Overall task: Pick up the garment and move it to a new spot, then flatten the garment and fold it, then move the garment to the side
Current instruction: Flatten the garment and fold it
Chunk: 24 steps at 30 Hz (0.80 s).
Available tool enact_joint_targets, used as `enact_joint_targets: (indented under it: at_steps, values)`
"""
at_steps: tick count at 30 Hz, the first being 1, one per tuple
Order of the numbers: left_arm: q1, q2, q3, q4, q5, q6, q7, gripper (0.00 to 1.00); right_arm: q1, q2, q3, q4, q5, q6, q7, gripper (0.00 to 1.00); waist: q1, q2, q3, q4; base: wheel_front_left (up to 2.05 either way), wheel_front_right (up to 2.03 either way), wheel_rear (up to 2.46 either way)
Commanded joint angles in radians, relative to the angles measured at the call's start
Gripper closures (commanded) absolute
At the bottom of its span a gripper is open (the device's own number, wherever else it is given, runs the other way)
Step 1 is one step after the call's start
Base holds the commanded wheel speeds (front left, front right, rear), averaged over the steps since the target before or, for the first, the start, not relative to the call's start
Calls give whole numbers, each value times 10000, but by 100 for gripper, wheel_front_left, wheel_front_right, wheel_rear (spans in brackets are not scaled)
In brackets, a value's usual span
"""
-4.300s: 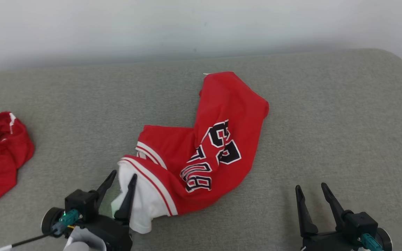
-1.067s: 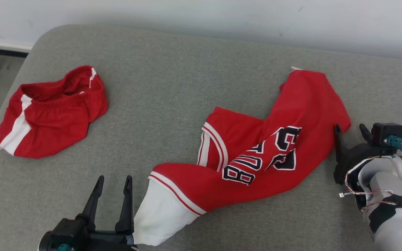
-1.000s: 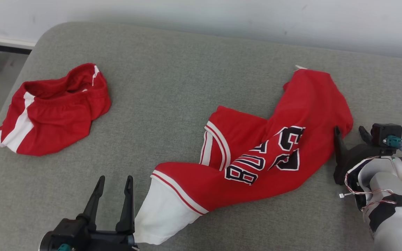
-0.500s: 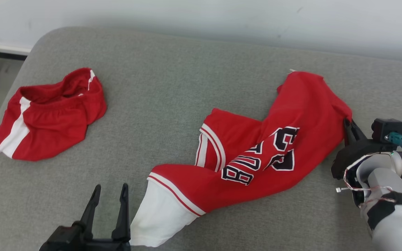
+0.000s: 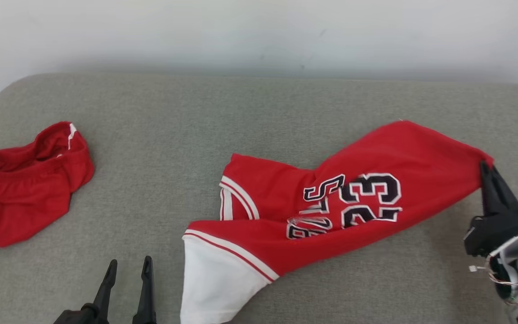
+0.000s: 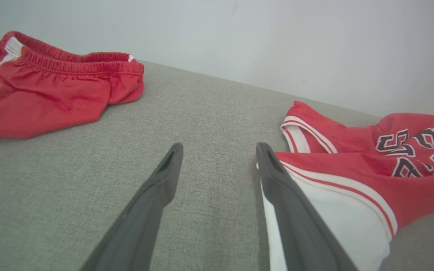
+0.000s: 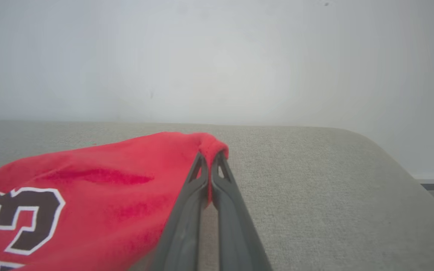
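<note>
On a grey fabric-covered surface lies a red basketball jersey, the garment to be moved, flattened and folded. It sits right of centre in the head view, crumpled, with the number 23 in black and white across its middle and a white panel at its near left end.

The right gripper has just changed. 1 second ago its 2 fingers stood spread beside the jersey's right edge; now they are pressed together, pinching a bunched red corner of the cloth (the right wrist view shows the fold caught between the tips). The jersey's far part, which had pointed away from the robot, now stretches out to the right toward that grip.

The left gripper remains spread and holds nothing. It sits just beside the white panel; whether 1 finger touches the cloth cannot be told.

A second red garment with white stripes lies well apart at the left.

Judging from this, the pick-up has begun: 1 corner is secured, but most of the jersey rests on the surface, not yet lifted or moved.
</note>
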Motion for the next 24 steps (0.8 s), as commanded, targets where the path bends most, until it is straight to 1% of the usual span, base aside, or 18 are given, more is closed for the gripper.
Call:
enact_joint_targets:
  at_steps: [1,4,7,10,13,16,18,20,22,24]
  values:
    - [136,-5,23,12,-23,11,-21,0,286,-151,-225,-428,-30,-23,166,100,1,-1,-173,-253,0,0,0]
    - [110,-6,1,24,-35,11,-21,0,789,-162,-635,-1586,-195,-23,703,100,1,-1,-204,-315,0,0,0]
    - [102,-6,-87,73,-49,10,-22,0,1083,21,-848,-2577,-320,-23,1281,100,1,-1,-264,-284,0,0,0]
    - [122,-7,-209,126,-102,10,-22,0,1155,333,-762,-3292,-540,-23,1785,100,1,-1,-352,-147,0,0,0]
    - [154,-8,-348,156,-161,10,-22,0,790,658,-453,-3662,-809,-23,2120,100,1,-1,-403,51,0,0,0]
    - [115,-8,-527,184,-210,10,-22,0,122,967,145,-3398,-941,-23,2314,100,1,-1,-397,296,0,0,0]
    - [-4,-7,-665,238,-257,10,-22,0,-481,1165,618,-2886,-1044,-23,2328,100,1,-1,-365,486,0,0,0]
    - [-79,-7,-773,264,-323,10,-22,0,-1165,1434,995,-2138,-1020,-24,2257,100,1,-1,-324,662,0,0,0]
    - [-168,-8,-917,293,-355,10,-22,0,-1805,1502,1345,-1191,-1241,-24,2163,100,1,-1,-279,872,0,0,0]
    - [-242,-5,-1067,321,-396,10,-22,0,-2401,1694,1530,-145,-1223,-24,1964,100,1,-1,-232,1063,0,0,0]
